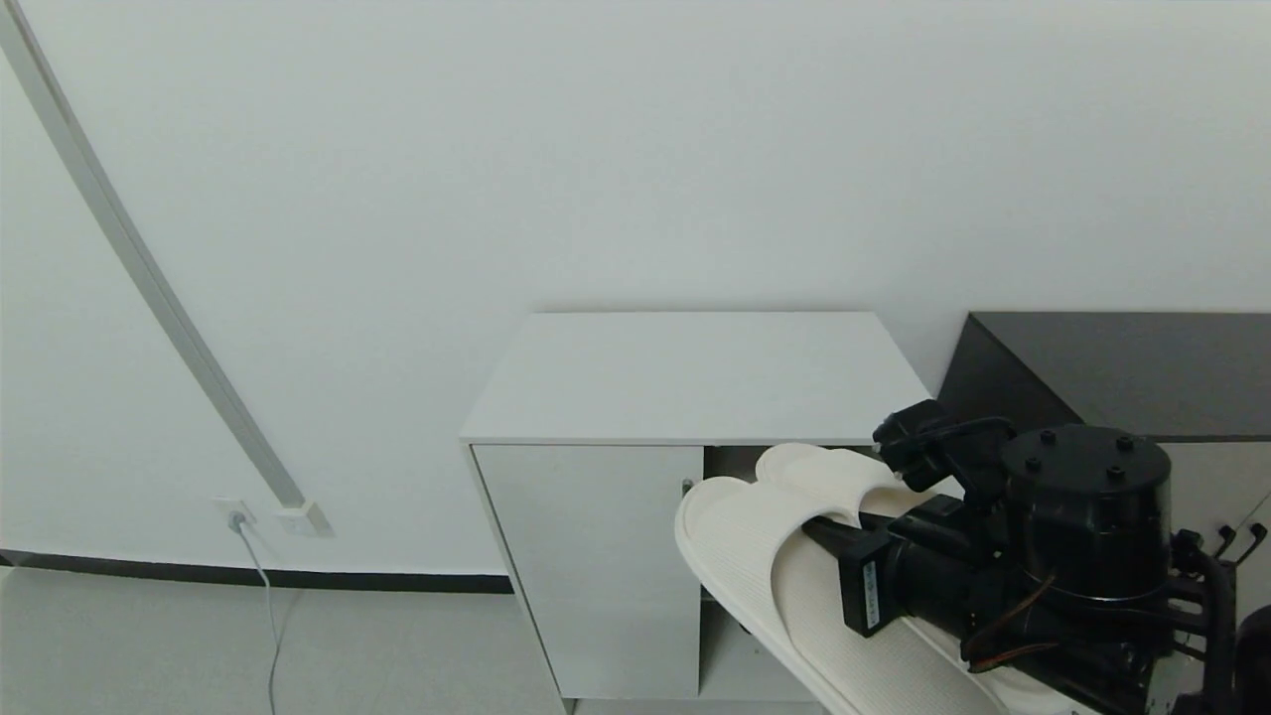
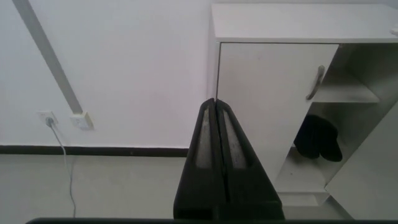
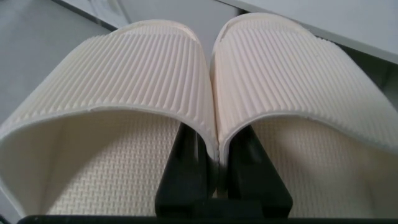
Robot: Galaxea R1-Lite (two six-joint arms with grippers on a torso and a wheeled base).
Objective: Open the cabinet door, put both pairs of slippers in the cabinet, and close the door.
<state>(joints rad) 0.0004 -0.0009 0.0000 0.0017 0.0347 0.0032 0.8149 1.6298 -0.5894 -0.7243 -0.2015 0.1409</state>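
1. A plain white wall (image 1: 635, 149) backs the room above a pale grey floor (image 1: 129, 645), with a black skirting strip (image 1: 298, 578) between them. A grey cable duct (image 1: 149, 268) slants down the wall to a socket (image 1: 234, 514) on the left, and a cable (image 1: 270, 616) hangs from it to the floor
2. A white cabinet (image 1: 685, 377) stands against the wall, its left door (image 1: 586, 556) shut and its right half open. Just right of it is a dark-topped counter (image 1: 1122, 367)
3. Inside the open half, a shelf (image 2: 342, 94) sits beside the door's metal handle (image 2: 315, 82), and a dark pair of slippers (image 2: 318, 138) rests in the compartment below that shelf
4. A small white sticker (image 1: 867, 594) is on the right arm's black wrist; its print is too small to read
5. The right jaws are clamped on the cream slippers (image 1: 755, 536), one finger inside each, pinching their touching side walls together. The pair hangs in the air near the cabinet's open half, toes toward it
6. The left jaws are closed on nothing, out to the left of the cabinet and apart from it
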